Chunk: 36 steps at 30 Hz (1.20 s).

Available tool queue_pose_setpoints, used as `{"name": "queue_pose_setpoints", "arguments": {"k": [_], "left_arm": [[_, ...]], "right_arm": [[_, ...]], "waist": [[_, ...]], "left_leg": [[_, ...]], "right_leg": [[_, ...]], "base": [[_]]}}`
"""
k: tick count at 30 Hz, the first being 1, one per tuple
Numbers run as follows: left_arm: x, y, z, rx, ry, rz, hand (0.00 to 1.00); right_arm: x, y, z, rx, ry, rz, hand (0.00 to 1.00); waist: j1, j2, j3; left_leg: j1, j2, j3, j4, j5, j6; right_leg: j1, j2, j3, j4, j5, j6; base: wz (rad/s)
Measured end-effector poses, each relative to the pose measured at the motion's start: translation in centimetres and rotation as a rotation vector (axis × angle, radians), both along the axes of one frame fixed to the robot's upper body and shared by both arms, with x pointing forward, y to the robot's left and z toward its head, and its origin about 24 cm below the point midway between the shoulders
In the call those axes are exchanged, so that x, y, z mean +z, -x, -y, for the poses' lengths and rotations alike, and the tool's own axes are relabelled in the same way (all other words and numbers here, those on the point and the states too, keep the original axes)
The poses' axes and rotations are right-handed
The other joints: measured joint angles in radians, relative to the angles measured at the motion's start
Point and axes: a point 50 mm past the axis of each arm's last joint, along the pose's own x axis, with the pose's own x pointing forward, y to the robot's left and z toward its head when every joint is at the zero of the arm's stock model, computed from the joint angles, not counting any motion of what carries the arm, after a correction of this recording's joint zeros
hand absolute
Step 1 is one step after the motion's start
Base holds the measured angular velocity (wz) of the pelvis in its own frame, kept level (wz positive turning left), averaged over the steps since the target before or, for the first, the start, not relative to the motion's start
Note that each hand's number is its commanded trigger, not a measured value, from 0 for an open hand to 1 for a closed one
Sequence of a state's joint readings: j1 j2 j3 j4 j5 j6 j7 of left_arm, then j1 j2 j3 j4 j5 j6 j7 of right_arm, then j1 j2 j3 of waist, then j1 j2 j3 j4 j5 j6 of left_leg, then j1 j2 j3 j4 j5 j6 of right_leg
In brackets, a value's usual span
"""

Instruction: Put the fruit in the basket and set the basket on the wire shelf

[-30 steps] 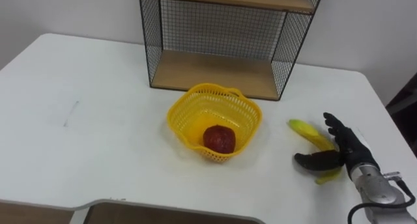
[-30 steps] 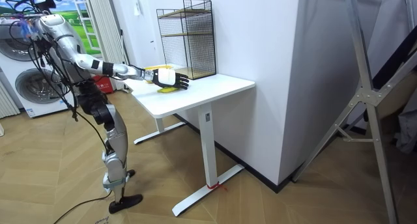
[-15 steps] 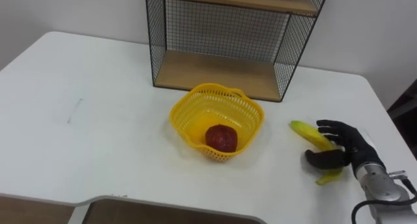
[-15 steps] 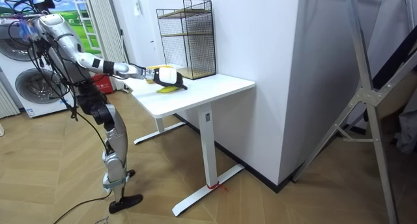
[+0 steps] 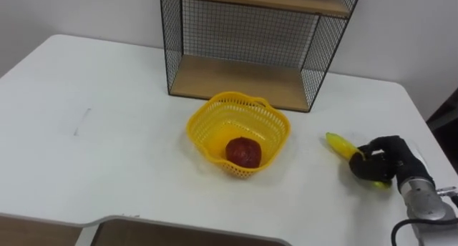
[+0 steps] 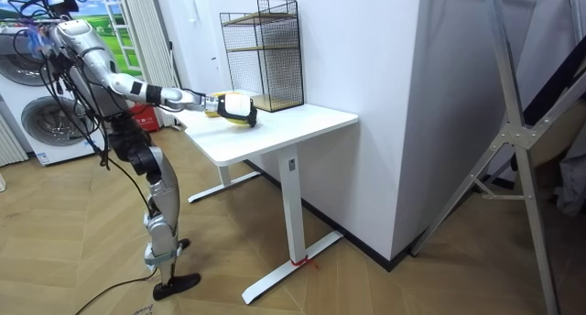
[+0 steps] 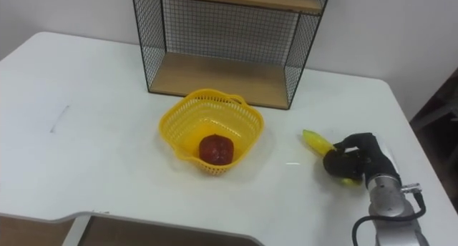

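A white table [image 5: 107, 124] carries a black wire shelf [image 5: 179, 38] with wooden boards, which stands at the far edge at 12 o'clock from the yellow basket [image 5: 202, 124]. The basket sits just in front of the shelf's lower board, near it but apart. A red fruit [image 5: 243, 151] lies inside the basket, toward its near wall at about 6 o'clock. The basket's open top faces up, and its scalloped rim rises between the red fruit and the table's right part.

The banana [image 5: 336, 143] is at the right part of the table, at about 4 o'clock from the basket and well apart from it, with a strip of white tabletop between them. The right hand [image 5: 383, 161] has its dark fingers curled round the banana's near half. The yellow free end sticks out of the fist toward 10 o'clock, pointing at the basket. Whether the banana rests on the table or hangs just above it cannot be told.

In the room view the robot stands at the table's near corner, its right arm stretched out over the tabletop.
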<state>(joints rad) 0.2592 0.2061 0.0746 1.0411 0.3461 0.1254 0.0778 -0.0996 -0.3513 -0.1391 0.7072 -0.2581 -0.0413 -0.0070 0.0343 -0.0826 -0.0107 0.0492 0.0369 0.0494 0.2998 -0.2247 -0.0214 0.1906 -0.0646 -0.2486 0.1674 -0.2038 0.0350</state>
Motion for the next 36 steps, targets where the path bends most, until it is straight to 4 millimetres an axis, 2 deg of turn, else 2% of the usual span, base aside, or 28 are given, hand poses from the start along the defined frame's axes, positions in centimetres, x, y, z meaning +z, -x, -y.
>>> {"name": "queue_pose_setpoints", "arguments": {"k": [12, 15, 21, 22, 24, 31, 36], "left_arm": [[0.0, -0.2, 0.1, -0.021, 0.004, -0.001, 0.00], [0.0, -0.1, 0.1, -0.020, 0.004, -0.003, 0.00], [-0.2, 0.4, 0.3, -0.012, 0.010, -0.027, 0.00], [-0.3, 0.3, 0.4, -0.011, 0.014, -0.024, 0.00], [-0.3, 0.5, 0.6, -0.008, 0.018, -0.027, 0.00], [-0.4, 0.3, 1.1, -0.012, 0.033, -0.010, 0.00], [-0.5, 0.6, 1.3, -0.008, 0.039, -0.018, 0.00]], "right_arm": [[-0.1, -0.1, -0.5, 0.012, -0.010, 0.002, 1.00], [0.2, -0.2, -0.7, -0.030, -0.084, 0.039, 1.00], [1.0, 0.1, -1.8, -0.029, -0.230, 0.115, 1.00], [1.2, 0.0, -2.1, -0.024, -0.257, 0.133, 1.00], [1.4, -0.2, -2.7, -0.006, -0.310, 0.150, 1.00], [1.3, -0.8, -6.4, 0.022, -0.638, 0.212, 1.00], [1.4, -0.9, -6.8, 0.034, -0.700, 0.223, 1.00]], "waist": [[0.003, 0.000, 0.0031], [0.005, 0.006, 0.0088], [0.002, 0.015, 0.0097], [0.001, 0.020, 0.0127], [0.001, 0.023, 0.0134], [-0.001, 0.027, 0.0129], [-0.001, 0.034, 0.0112]], "left_leg": [[0.016, 0.002, 0.011, -0.017, -0.001, -0.001], [0.013, 0.004, 0.021, -0.018, -0.001, -0.002], [0.012, 0.005, 0.047, -0.034, 0.000, -0.002], [0.013, 0.006, 0.051, -0.035, 0.000, -0.002], [0.015, 0.006, 0.056, -0.043, 0.000, -0.002], [0.007, 0.005, 0.052, -0.045, 0.000, -0.001], [-0.003, 0.003, 0.040, -0.043, 0.000, -0.001]], "right_leg": [[0.003, 0.000, 0.007, 0.001, 0.000, 0.000], [-0.005, 0.002, 0.024, -0.002, -0.003, 0.001], [-0.031, 0.002, 0.051, 0.005, -0.002, 0.000], [-0.035, 0.002, 0.055, 0.006, -0.001, 0.000], [-0.034, 0.001, 0.057, 0.006, 0.000, 0.000], [-0.032, 0.000, 0.045, 0.005, 0.000, 0.001], [-0.033, -0.001, 0.029, 0.005, 0.000, 0.001]], "base": [[-0.02], [-0.11], [-0.13], [-0.13], [-0.07], [0.02], [0.08]]}}
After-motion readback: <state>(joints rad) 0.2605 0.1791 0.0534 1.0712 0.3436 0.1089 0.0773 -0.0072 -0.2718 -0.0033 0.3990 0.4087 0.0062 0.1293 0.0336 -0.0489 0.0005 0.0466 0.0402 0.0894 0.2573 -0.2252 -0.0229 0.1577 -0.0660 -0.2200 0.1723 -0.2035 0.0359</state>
